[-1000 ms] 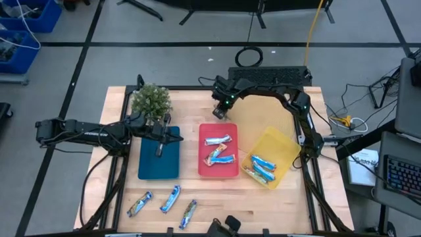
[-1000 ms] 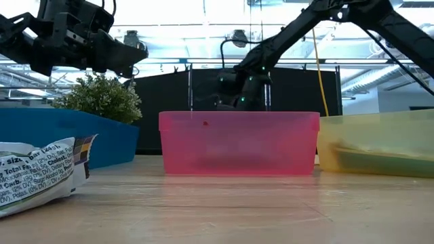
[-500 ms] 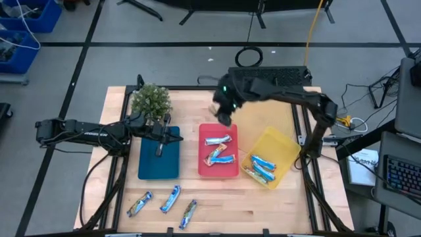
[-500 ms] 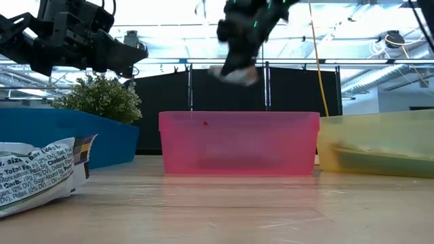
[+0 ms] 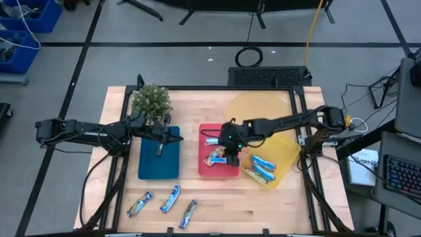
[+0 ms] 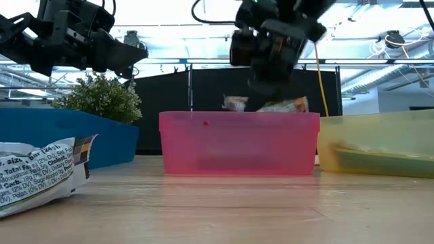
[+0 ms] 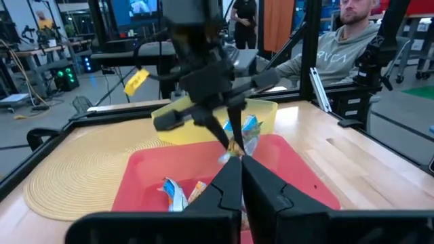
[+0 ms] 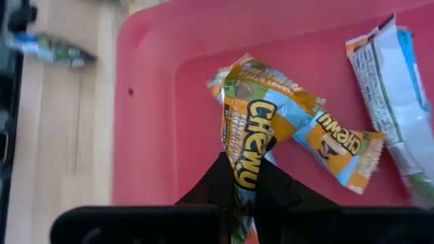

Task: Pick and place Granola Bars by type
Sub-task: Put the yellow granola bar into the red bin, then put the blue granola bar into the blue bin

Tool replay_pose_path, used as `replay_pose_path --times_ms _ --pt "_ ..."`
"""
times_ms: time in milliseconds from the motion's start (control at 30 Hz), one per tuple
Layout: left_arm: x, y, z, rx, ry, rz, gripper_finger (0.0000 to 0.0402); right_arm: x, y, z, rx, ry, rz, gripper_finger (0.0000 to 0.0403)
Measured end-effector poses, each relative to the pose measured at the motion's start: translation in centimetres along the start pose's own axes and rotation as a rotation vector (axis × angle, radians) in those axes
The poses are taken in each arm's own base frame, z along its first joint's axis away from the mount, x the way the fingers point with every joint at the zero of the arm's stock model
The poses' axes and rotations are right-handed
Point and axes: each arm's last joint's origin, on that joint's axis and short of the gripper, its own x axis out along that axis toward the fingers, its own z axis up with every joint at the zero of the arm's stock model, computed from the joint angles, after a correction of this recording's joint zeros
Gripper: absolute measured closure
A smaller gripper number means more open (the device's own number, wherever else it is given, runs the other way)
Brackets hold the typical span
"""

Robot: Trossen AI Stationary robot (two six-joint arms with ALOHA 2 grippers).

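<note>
While one orange-marked granola bar [image 8: 245, 154] is pinched between the closed fingers of the right tool [image 5: 231, 150], it is held just above the red tray [image 5: 203, 168], where more bars [image 5: 218, 158] lie in a loose pile. Further bars [image 5: 262, 164] are seen in the yellow tray [image 5: 285, 146] just beside the red one, and three bars [image 5: 164, 203] lie in a row on the bare wood at the near edge of the bench [image 5: 263, 197]. One of these fills the low view's near left corner. The left tool [image 5: 160, 146] is held over the blue tray [image 5: 150, 171], its fingers drawn together with nothing seen between them. A small green plant [image 5: 151, 100] stands at the far corner of the blue tray, and a round woven mat [image 5: 260, 106] lies on the far side of the bench. The bench is of pale wood planks inside a dark metal frame. Beyond it, a grey floor crossed by dark lines, blue bins [image 5: 23, 26], cables and a keyboard [image 5: 401, 176] are seen. In the left wrist view a seated person [image 7: 325, 47] is shown behind the bench.
</note>
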Motion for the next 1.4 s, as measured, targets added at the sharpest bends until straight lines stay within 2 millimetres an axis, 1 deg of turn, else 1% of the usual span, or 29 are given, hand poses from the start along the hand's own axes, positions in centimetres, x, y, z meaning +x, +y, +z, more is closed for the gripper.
replay_pose_path --times_ms 67,200,267,367,467,533,600,667,733,767,833,900,1000,1067,1200,1300,1400 --pt "0.0 0.0 0.0 -0.006 -0.001 0.0 0.0382 0.6 -0.3 -0.6 0.025 -0.036 0.028 0.0373" --pt "0.0 0.0 0.0 -0.022 -0.001 0.0 0.0395 1.5 -0.7 -1.5 0.033 -0.089 0.05 0.0309" --pt "0.0 0.0 0.0 -0.027 0.0 0.0 0.0397 1.5 -0.7 -1.4 0.028 -0.104 0.053 0.0282" --pt "0.0 0.0 0.0 -0.031 0.0 0.0 0.0384 1.4 -0.6 -1.2 0.026 -0.129 0.06 0.0254" --pt "0.0 0.0 0.0 -0.044 0.0 0.0 0.0371 0.2 -0.2 -0.8 0.012 -0.171 0.07 0.0242" --pt "0.0 0.0 0.0 -0.048 0.001 0.0 0.0366 -1.7 0.6 -0.7 -0.054 -0.235 0.079 0.0241" --pt "0.0 0.0 0.0 -0.049 0.001 0.0 0.0366 -4.0 1.3 -1.1 -0.113 -0.329 0.072 0.0246" --pt "0.0 0.0 0.0 -0.051 0.002 -0.001 0.0367 -6.3 1.7 -2.5 -0.152 -0.437 0.048 0.0254" --pt "0.0 0.0 -0.1 -0.057 0.008 -0.001 0.0371 -8.4 1.8 -4.8 -0.165 -0.552 -0.004 0.0263" --pt "0.0 0.0 -0.1 -0.058 0.012 -0.001 0.0374 -9.2 1.6 -6.3 -0.163 -0.605 -0.033 0.0266" --pt "0.0 0.0 -0.1 -0.056 0.01 -0.001 0.038 -10.0 0.8 -9.3 -0.142 -0.708 -0.101 0.0272" --pt "0.0 0.0 -0.1 -0.054 0.007 -0.001 0.0387 -10.8 0.2 -11.7 -0.136 -0.822 -0.14 0.0275" --pt "0.0 0.0 -0.1 -0.056 0.007 0.0 0.0396 -12.0 -0.3 -14.4 -0.179 -0.997 -0.131 0.0277" --pt "0.0 0.0 -0.1 -0.061 0.007 0.0 0.0397 -12.3 -0.6 -16.0 -0.203 -1.052 -0.134 0.0278" --pt "0.0 0.0 0.0 -0.084 0.001 0.0 0.0379 -12.0 -1.6 -18.5 -0.208 -1.086 -0.251 0.0278" --pt "0.0 0.0 0.0 -0.087 0.001 0.0 0.0368 -11.7 -2.1 -19.6 -0.229 -1.126 -0.294 0.0278" --pt "0.0 0.0 0.0 -0.1 0.002 0.0 0.0366 -11.9 -2.1 -20.1 -0.254 -1.17 -0.297 0.0278"
